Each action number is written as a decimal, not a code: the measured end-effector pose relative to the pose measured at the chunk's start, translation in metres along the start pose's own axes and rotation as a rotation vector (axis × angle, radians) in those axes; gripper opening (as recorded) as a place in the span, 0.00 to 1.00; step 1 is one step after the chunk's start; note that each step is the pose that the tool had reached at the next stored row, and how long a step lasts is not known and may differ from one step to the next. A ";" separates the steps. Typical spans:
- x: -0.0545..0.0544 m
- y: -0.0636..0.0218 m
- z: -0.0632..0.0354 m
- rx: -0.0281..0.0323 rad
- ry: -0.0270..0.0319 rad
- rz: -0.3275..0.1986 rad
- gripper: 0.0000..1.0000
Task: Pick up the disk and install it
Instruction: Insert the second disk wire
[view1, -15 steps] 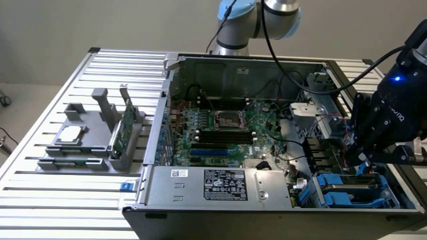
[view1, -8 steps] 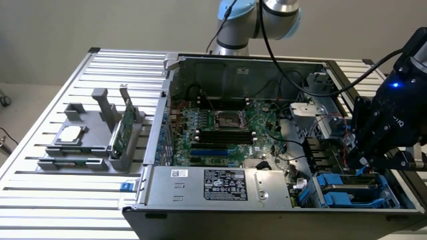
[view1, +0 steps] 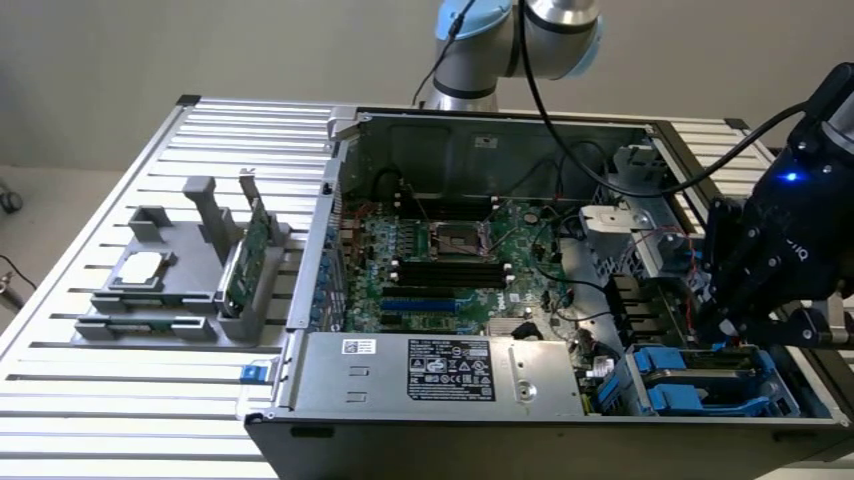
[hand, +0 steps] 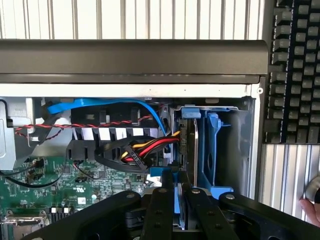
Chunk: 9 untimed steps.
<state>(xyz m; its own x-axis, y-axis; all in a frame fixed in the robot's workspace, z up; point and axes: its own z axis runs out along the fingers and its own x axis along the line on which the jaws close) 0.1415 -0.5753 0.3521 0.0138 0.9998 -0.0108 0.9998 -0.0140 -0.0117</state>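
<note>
I've got the gripper (hand: 176, 200) clenched on the disk's (hand: 176, 202) blue edge, disk upright between the jaws, just beside the bay (hand: 212, 150) in the case (view1: 534, 420) corner; tight room, cables (hand: 150, 147) close.

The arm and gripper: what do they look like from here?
The arm has silver-grey tube sections and a light-blue joint cap, with black cables running down from it toward the wrist. The wrist end is black, bears faint white lettering and shows a small blue light. The gripper is black, its linkage bars dotted with round screw heads.
</note>
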 end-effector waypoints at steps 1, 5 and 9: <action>-0.001 0.0000 0.0004 0.0000 0.0003 0.000 0.16; -0.004 0.0001 0.0025 -0.0006 0.0041 0.000 0.16; -0.005 0.0001 0.0033 -0.0019 0.0073 0.000 0.16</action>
<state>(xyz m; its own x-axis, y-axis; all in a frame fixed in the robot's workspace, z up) 0.1415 -0.5802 0.3488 0.0139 0.9999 -0.0034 0.9999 -0.0139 -0.0099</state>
